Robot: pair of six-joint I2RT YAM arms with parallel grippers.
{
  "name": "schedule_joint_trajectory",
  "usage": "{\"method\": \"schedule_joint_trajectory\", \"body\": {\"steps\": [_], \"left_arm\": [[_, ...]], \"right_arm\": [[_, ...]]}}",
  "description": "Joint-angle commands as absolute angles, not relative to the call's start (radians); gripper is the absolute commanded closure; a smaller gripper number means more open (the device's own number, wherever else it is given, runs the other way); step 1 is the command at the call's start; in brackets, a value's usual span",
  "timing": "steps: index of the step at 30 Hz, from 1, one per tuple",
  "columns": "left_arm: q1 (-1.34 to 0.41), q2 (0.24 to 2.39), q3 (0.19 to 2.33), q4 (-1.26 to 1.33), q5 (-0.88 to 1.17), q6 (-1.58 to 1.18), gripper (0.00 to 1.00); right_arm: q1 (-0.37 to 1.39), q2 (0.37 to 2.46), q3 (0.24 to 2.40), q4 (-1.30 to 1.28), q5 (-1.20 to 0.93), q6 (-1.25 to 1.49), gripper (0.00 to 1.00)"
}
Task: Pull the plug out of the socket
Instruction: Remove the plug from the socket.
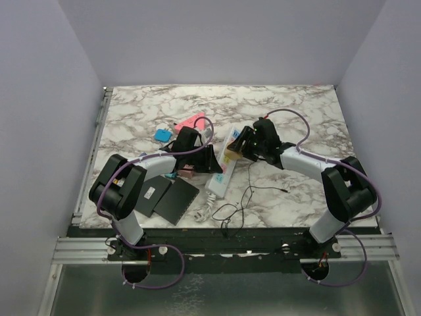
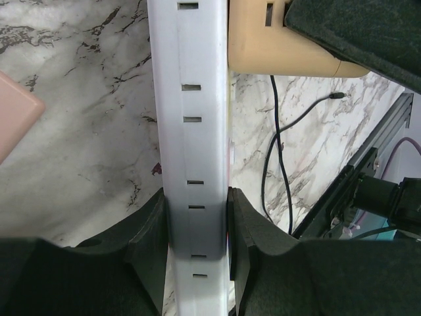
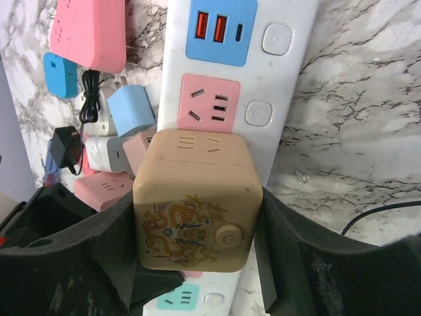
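I find the socket [image 3: 284, 79], a long, smooth white plastic power strip, lying near the middle of the marble-patterned table [image 1: 302, 112]. My left gripper [image 2: 197, 227] is narrowed onto the strip's long sides, its black jaws touching both. My right gripper [image 3: 195, 230] stands moderately wide, clamping the plug [image 3: 194, 197], a rounded tan cube with a dragon print, against the strip's face.

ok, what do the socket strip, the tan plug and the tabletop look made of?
The socket: probably hard moulded plastic, white, smooth with a slight sheen; crisp cut slots.
The plug: likely plastic too, tan, satin; rounded corners, printed dragon motif.
The tabletop: grey-veined white marble pattern; real stone or printed laminate, cannot tell.
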State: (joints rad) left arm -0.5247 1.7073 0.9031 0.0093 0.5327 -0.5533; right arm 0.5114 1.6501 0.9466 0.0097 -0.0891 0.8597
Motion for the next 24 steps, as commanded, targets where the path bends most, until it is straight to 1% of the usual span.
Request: {"method": "schedule_joint_trajectory", "body": {"steps": [1, 5, 16, 24], "left_arm": [[-0.528, 1.731, 0.881, -0.041, 0.469, -0.487, 1.00], [-0.528, 1.736, 0.880, -0.041, 0.478, -0.487, 1.00], [-0.540, 1.731, 0.881, -0.047, 0.474, -0.471, 1.00], [-0.596, 1.754, 0.892, -0.063, 0.469, -0.463, 1.00]], "right_arm": [[0.563, 1.664, 0.914, -0.091, -0.080, 0.838, 1.00], [0.554, 1.680, 0.977, -0.150, -0.078, 0.803, 1.00], [0.442, 1.713, 1.085, -0.276, -0.229, 0.673, 1.00], [0.329, 1.767, 1.108, -0.307, -0.339, 0.632, 1.00]]}}
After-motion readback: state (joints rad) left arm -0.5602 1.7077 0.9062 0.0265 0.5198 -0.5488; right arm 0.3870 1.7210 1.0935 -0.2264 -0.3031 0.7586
